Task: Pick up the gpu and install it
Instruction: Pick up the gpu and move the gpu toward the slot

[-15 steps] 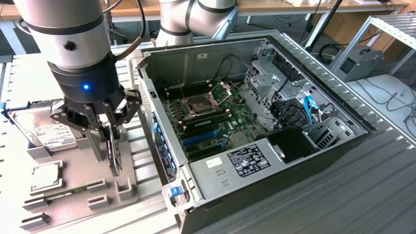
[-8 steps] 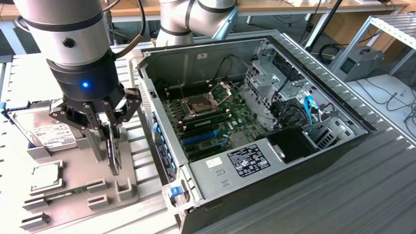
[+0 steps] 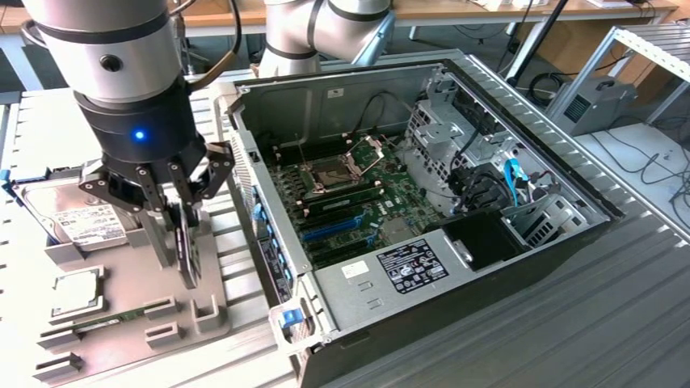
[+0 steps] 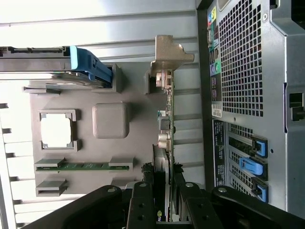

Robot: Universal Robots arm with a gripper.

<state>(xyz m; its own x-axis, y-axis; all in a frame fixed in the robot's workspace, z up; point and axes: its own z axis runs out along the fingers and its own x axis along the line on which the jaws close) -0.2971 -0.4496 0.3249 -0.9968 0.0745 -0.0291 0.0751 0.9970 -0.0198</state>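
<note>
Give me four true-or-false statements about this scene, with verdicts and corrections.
1. The gripper is clamped on the green gpu card with a silver end bracket. True.
2. That gpu card is plugged into the green motherboard. False: it is at the grey fixture tray, outside the open grey metal computer case.
3. A silver hard drive with a white label lies on that tray. True.
4. The case's side is closed. False: it is open, showing the motherboard.

Exterior view looks down – wrist view close, sharing the tray [image 3: 132,277] [image 4: 138,148].
</note>
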